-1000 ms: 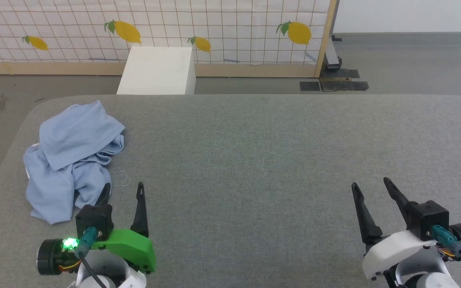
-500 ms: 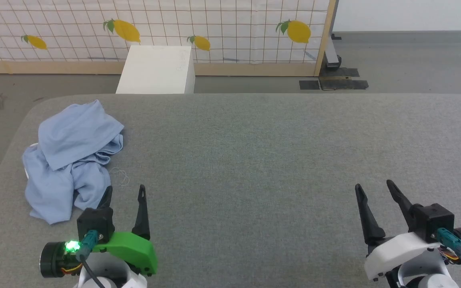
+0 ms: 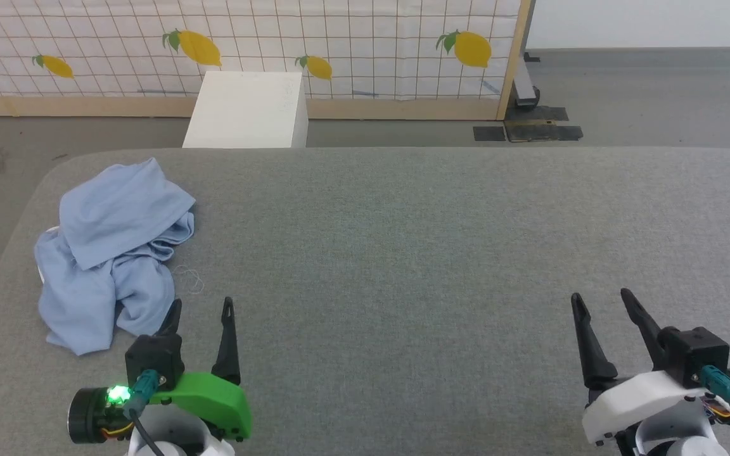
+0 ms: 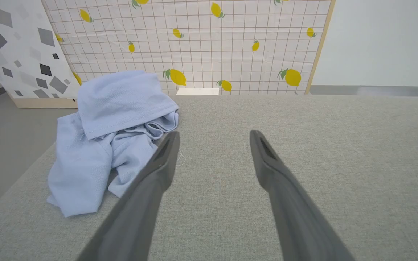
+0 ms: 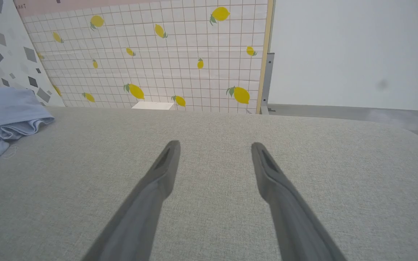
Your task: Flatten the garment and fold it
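Step in hand: the very start. Nothing is flattened and nothing is folded.

The light blue soft-knit T-shirt (image 3: pixel 111 253) lies in a crumpled heap on the far-left part of the grey fabric-covered counter (image 3: pixel 403 253). One hemmed flap is thrown over the top, with folds bunched beneath it and a sliver of white at its left side.

Left gripper (image 3: pixel 202 301): held well above the counter at the near left, just beside the heap's near right corner. Its fingers are spread wide with nothing between them. Neither tip touches the cloth.

Right gripper (image 3: pixel 601 294): at the near right, well apart from the shirt. Its fingers are also spread wide and empty over bare counter.

Next move, as I judge it: the left arm reaches into the heap, pinches a hem or corner and draws it toward the middle. The right arm must cross over for a second hold before any spreading.

Edges: the heap sits near the counter's left edge and its rounded far-left corner, so a leftward tug could drag cloth over the side. There is broad open room toward the middle and right. A loose pale thread (image 3: pixel 191 278) lies just right of the heap. The white box (image 3: pixel 244 117) and the lemon-print screen (image 3: pixel 339 50) stand beyond the far edge, out of reach.
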You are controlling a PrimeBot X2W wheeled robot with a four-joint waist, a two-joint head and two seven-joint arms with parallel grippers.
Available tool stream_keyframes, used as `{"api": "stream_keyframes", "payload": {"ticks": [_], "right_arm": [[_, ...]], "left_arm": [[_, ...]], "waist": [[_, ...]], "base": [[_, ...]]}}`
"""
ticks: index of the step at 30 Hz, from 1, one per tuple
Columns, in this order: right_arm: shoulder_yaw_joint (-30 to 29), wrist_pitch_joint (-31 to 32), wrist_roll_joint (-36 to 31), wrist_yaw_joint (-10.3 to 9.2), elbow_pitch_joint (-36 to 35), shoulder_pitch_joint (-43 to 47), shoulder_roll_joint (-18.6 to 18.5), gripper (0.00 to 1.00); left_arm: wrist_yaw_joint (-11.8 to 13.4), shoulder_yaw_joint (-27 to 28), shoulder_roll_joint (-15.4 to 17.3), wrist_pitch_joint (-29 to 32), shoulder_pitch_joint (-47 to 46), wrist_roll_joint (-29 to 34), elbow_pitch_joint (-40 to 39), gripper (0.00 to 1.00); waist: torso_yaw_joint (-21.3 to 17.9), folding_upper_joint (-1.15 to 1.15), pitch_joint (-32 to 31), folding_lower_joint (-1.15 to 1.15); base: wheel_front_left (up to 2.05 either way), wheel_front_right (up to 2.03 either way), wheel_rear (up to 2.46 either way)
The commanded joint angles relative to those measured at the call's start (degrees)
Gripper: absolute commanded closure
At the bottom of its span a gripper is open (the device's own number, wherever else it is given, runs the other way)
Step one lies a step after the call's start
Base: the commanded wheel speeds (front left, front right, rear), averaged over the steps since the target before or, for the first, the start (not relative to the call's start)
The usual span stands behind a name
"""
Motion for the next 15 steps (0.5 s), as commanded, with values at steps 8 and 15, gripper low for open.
{"api": "stream_keyframes", "payload": {"ticks": [8,15], "right_arm": [[-0.85,-1.57,1.34,-0.04,0.44,-0.62,0.08,0.00],[-1.39,-2.37,1.87,-0.04,0.81,-0.60,0.09,0.00]], "left_arm": [[0.24,-0.14,-0.13,-1.47,-0.46,-1.10,0.88,0.00],[0.18,-0.21,-0.15,-2.28,-0.50,-1.51,1.47,0.00]], "waist": [[-0.09,0.00,-0.09,0.00],[-0.14,0.00,-0.19,0.00]], "base": [[0.00,0.00,0.00],[0.00,0.00,0.00]]}}
